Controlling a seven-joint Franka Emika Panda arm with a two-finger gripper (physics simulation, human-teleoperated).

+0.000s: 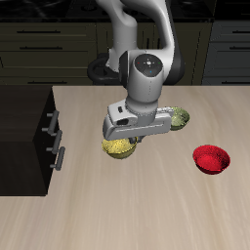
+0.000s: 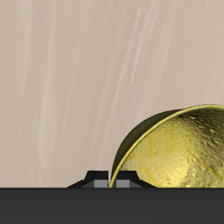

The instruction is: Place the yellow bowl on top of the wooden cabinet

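End effector (image 1: pixel 125 144) low over the yellow bowl (image 1: pixel 117 147) on the desk (image 1: pixel 146 210), grip state unclear; lift and placement onto the wooden cabinet (image 1: pixel 24 137) both remain.

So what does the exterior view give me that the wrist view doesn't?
Only the exterior view shows the wooden cabinet with its three grey handles, the olive-green bowl, the red bowl and the arm, with the gripper low over the yellow bowl. Only the wrist view shows the yellow bowl's mottled inside and rim close up, with a fingertip right at the rim; whether the jaws are closed is unclear. Both show the yellow bowl and the light wooden table.
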